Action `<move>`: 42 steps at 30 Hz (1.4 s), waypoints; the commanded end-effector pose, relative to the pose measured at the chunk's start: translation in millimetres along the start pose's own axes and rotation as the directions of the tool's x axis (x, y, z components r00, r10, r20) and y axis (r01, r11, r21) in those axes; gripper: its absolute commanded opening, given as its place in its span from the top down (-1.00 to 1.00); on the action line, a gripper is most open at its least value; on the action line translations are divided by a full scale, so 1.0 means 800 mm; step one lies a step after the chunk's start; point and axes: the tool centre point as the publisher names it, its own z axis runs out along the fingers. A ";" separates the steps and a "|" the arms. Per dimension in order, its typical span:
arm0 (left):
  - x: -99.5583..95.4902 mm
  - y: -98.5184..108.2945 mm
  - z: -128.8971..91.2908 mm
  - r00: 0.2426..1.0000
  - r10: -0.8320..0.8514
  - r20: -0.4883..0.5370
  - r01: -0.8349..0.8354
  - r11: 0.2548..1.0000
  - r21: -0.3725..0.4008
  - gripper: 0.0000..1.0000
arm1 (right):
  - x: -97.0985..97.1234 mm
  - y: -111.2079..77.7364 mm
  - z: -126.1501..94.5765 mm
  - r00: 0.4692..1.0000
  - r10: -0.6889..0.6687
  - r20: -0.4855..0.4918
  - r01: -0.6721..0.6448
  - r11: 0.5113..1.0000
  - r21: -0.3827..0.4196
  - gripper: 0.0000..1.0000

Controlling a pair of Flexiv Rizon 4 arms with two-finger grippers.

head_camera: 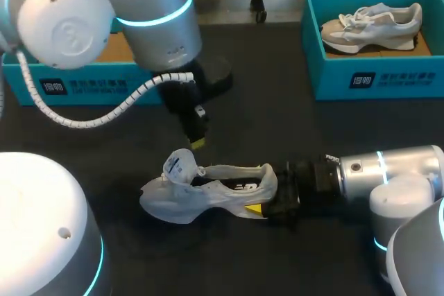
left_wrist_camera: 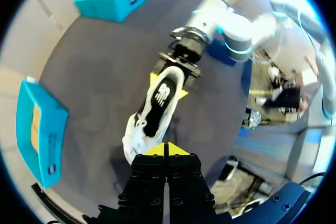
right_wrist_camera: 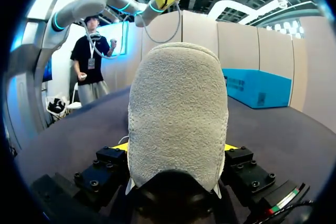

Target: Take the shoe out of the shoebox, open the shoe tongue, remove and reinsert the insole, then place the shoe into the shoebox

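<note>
We see the white mesh sneaker (head_camera: 208, 195) on the dark desk (head_camera: 277, 129), its heel in our right gripper (head_camera: 262, 197). Our left gripper (head_camera: 198, 142) hangs above it, and the teal cardboard shoebox (head_camera: 333, 77) sits behind, right.

2 shoes (head_camera: 208, 195) (head_camera: 371, 25), 2 bxs (head_camera: 361, 77) (head_camera: 76, 84), 2 hands (head_camera: 198, 142) (head_camera: 267, 193)

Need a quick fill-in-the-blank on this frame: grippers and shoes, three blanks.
1. The right gripper is shut on the ___ of the white shoe lying on the table.
2. The left gripper hangs above that shoe with its fingers ___.
3. A second shoe lies inside the shoebox on the table's ___ side.
Missing words: heel; shut; right.
</note>
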 end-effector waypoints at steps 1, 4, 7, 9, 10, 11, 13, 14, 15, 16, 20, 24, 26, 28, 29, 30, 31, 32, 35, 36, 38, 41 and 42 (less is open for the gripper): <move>0.010 -0.014 0.036 0.992 0.108 0.065 -0.111 0.993 0.047 1.00 | 0.000 0.001 0.001 1.000 0.000 0.001 0.000 1.000 0.004 1.00; 0.018 -0.026 0.069 0.985 0.162 0.065 -0.165 0.985 0.049 1.00 | 0.000 0.001 0.001 1.000 0.000 0.001 0.000 1.000 0.004 1.00; 0.019 -0.031 0.098 0.970 0.234 0.066 -0.239 0.969 0.067 1.00 | 0.000 0.001 0.001 1.000 0.000 0.001 0.000 1.000 0.004 1.00; 0.019 -0.031 0.098 0.970 0.234 0.066 -0.239 0.969 0.067 1.00 | 0.000 0.001 0.001 1.000 0.000 0.001 0.000 1.000 0.004 1.00; 0.019 -0.031 0.098 0.970 0.234 0.066 -0.239 0.969 0.067 1.00 | 0.000 0.001 0.001 1.000 0.000 0.001 0.000 1.000 0.004 1.00; 0.019 -0.031 0.098 0.970 0.234 0.066 -0.239 0.969 0.067 1.00 | 0.000 0.001 0.001 1.000 0.000 0.001 0.000 1.000 0.004 1.00; 0.019 -0.031 0.098 0.970 0.234 0.066 -0.239 0.969 0.067 1.00 | 0.000 0.001 0.001 1.000 0.000 0.001 0.000 1.000 0.004 1.00; 0.019 -0.031 0.098 0.970 0.234 0.066 -0.239 0.969 0.067 1.00 | 0.000 0.001 0.001 1.000 0.000 0.001 0.000 1.000 0.004 1.00; 0.019 -0.031 0.098 0.970 0.234 0.066 -0.239 0.969 0.067 1.00 | 0.000 0.001 0.001 1.000 0.000 0.001 0.000 1.000 0.004 1.00; 0.019 -0.031 0.098 0.970 0.234 0.066 -0.239 0.969 0.067 1.00 | 0.000 0.001 0.001 1.000 0.000 0.001 0.000 1.000 0.004 1.00; 0.020 -0.036 0.110 0.959 0.268 0.088 -0.273 0.961 0.044 1.00 | 0.000 0.001 0.001 1.000 0.000 0.001 0.000 1.000 0.004 1.00; 0.013 -0.045 0.153 0.933 0.358 0.045 -0.360 0.932 0.041 1.00 | 0.000 0.001 0.001 1.000 0.000 0.001 0.000 1.000 0.004 1.00; 0.006 -0.047 0.167 0.896 0.443 -0.017 -0.440 0.893 0.088 1.00 | 0.000 0.001 0.001 1.000 0.000 0.001 0.000 1.000 0.004 1.00; -0.010 -0.052 0.171 0.900 0.435 -0.033 -0.433 0.899 0.061 1.00 | 0.000 0.001 0.001 1.000 0.000 0.001 0.000 1.000 0.004 1.00; -0.013 -0.051 0.166 0.903 0.428 -0.032 -0.426 0.903 0.060 1.00 | 0.000 0.001 0.001 1.000 0.000 0.001 0.000 1.000 0.004 1.00; -0.013 -0.051 0.166 0.903 0.428 -0.032 -0.426 0.903 0.060 1.00 | 0.000 0.001 0.001 1.000 0.000 0.001 0.000 1.000 0.004 1.00; -0.013 -0.051 0.166 0.903 0.428 -0.032 -0.426 0.903 0.060 1.00 | 0.000 0.001 0.001 1.000 0.000 0.001 0.000 1.000 0.004 1.00; -0.013 -0.051 0.166 0.903 0.428 -0.032 -0.426 0.903 0.060 1.00 | 0.000 0.001 0.001 1.000 0.000 0.001 0.000 1.000 0.004 1.00; -0.013 -0.051 0.166 0.903 0.428 -0.032 -0.426 0.903 0.060 1.00 | 0.000 0.001 0.001 1.000 0.000 0.001 0.000 1.000 0.004 1.00; -0.013 -0.051 0.166 0.903 0.428 -0.032 -0.426 0.903 0.060 1.00 | 0.000 0.001 0.001 1.000 0.000 0.001 0.000 1.000 0.004 1.00; -0.013 -0.051 0.166 0.903 0.428 -0.032 -0.426 0.903 0.060 1.00 | 0.000 0.001 0.001 1.000 0.000 0.001 0.000 1.000 0.004 1.00; -0.014 -0.059 0.183 0.898 0.438 -0.032 -0.437 0.899 0.044 1.00 | 0.000 0.001 0.001 1.000 0.000 0.001 0.000 1.000 0.004 1.00; -0.014 -0.059 0.186 0.893 0.450 -0.026 -0.449 0.893 0.044 1.00 | 0.000 0.001 0.001 1.000 0.000 0.001 0.000 1.000 0.004 1.00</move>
